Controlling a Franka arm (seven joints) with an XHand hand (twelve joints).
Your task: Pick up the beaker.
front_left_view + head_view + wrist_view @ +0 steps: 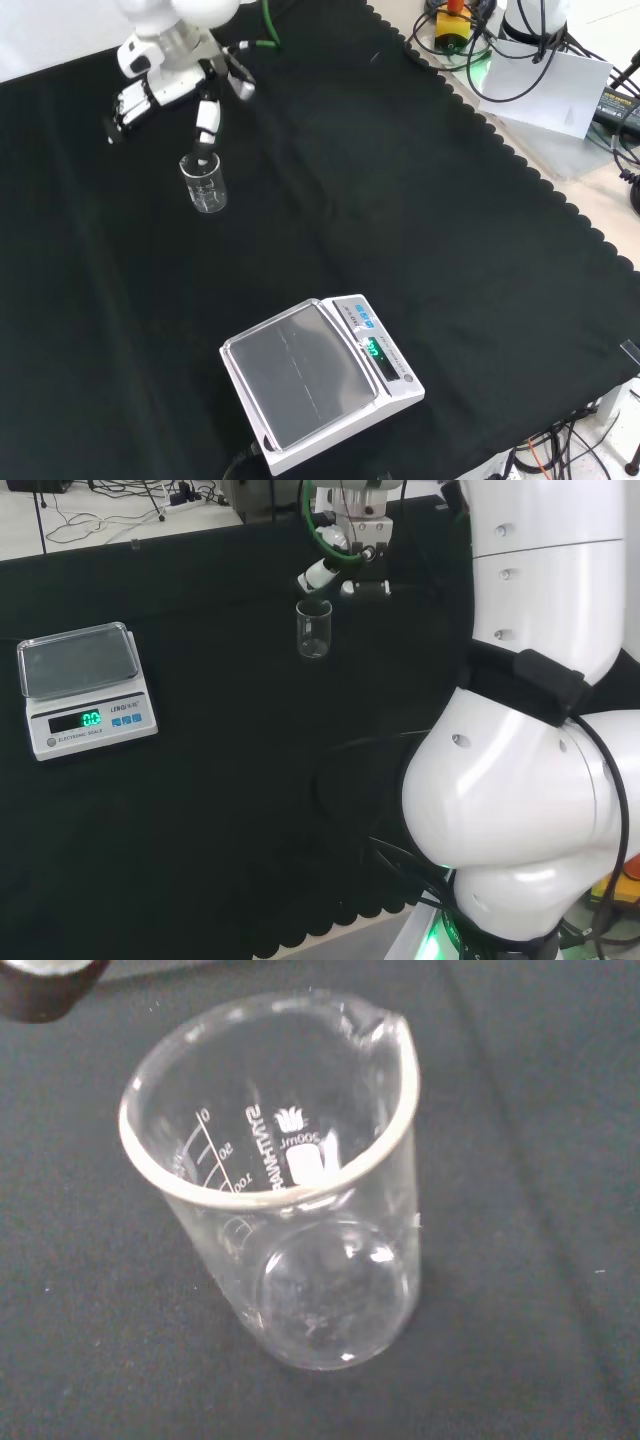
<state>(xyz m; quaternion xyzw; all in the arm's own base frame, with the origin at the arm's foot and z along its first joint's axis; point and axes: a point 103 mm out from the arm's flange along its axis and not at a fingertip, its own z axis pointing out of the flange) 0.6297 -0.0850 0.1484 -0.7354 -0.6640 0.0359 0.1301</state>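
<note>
Step in hand: you are in the approach; the beaker (204, 184) stands free on the tabletop (400, 200) and is not yet grasped.

Hand: the hand (165, 85) hovers with its fingers (207, 118) spread and fairly straight, holding nothing. In the front view one finger points down toward the beaker's rim.

Beaker: a clear glass beaker, upright and empty as far as you can judge, with its pouring lip (385, 1030) plain in the wrist view.

Beaker and hand: in the front view the beaker sits just below the hand, slightly to the right of the palm; in the head view it stands directly under the hand. A fingertip is near the rim, but you cannot tell whether it touches.

Scale: a scale (320, 375) sits well apart from the beaker, nearer the camera in the front view, and is no obstacle.

Next move calls for: bring the hand lower so the fingers and thumb straddle the wall, then curl them round it before lifting. Judge the descent carefully, since a finger landing on the rim could tip the glass.
</note>
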